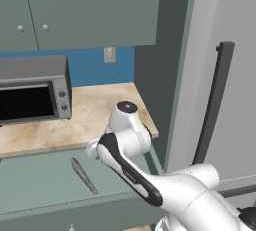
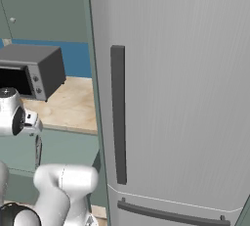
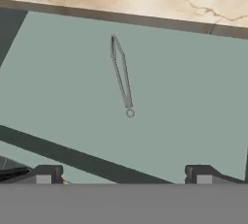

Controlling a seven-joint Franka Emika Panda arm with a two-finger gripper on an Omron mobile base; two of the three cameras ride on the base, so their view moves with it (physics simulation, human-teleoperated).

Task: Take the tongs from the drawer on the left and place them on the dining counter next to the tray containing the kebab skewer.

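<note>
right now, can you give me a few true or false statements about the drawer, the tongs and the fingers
1. The drawer is pulled open. True.
2. The tongs lie on the drawer floor. True.
3. The fingers are closed on the tongs. False: they stand wide apart, well short of the tongs, holding nothing.
4. The tongs rest on the beige counter. False: they lie in the drawer below its edge.
5. A toaster oven sits on the counter. True.
</note>
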